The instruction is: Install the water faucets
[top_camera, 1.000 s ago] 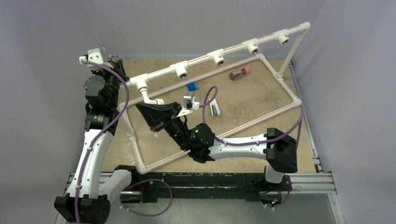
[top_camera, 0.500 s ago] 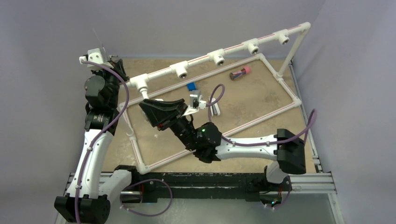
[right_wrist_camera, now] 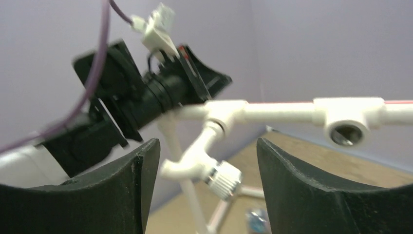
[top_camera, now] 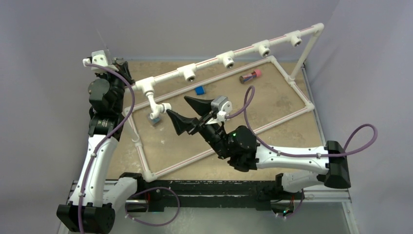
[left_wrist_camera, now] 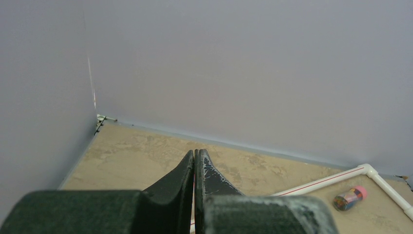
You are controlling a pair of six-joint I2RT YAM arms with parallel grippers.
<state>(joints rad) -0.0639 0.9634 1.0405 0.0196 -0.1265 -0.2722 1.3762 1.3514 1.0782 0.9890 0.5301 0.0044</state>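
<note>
A tan, stone-patterned counter [top_camera: 277,97] carries the rectangular base of a white pipe frame [top_camera: 292,83]. Inside the base lie a blue block [top_camera: 199,90], a pink-capped cylinder [top_camera: 250,76] and a small greyish piece [top_camera: 155,120].

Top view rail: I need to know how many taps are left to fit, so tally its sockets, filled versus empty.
Socket holding a faucet: 1
Empty sockets: 4
Total: 5
</note>
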